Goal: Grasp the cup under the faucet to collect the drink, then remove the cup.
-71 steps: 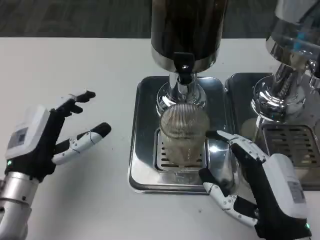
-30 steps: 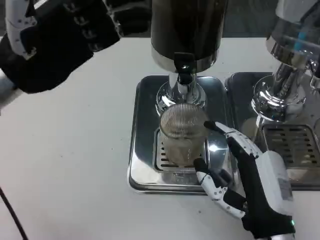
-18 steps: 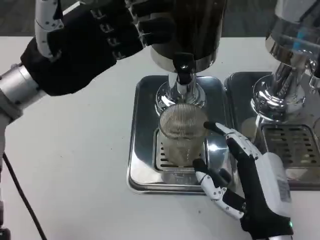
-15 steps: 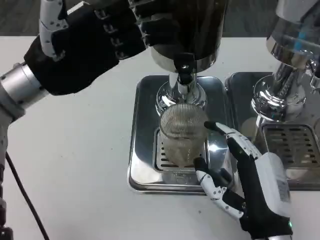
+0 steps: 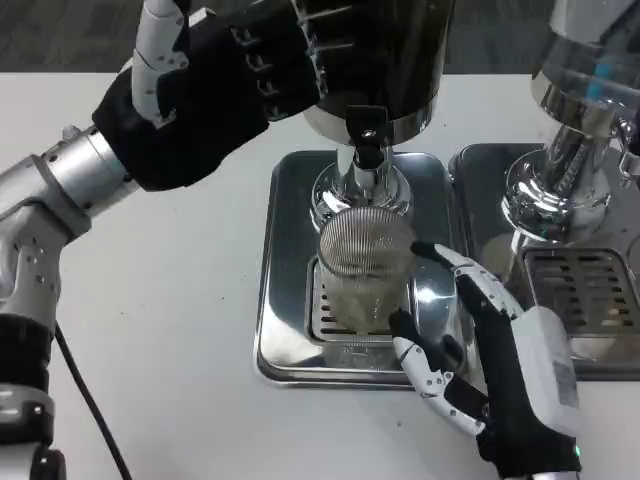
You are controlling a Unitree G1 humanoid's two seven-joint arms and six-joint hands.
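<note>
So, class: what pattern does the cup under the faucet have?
Fine vertical ribbing on clear material; the cup shows best in the head view.

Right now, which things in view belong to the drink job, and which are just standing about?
In the job:
cup on the drip tray
faucet above it
dark dispenser
right hand open beside the cup
left hand up at the dispenser

Standing about:
second dispenser
its drip tray
</note>
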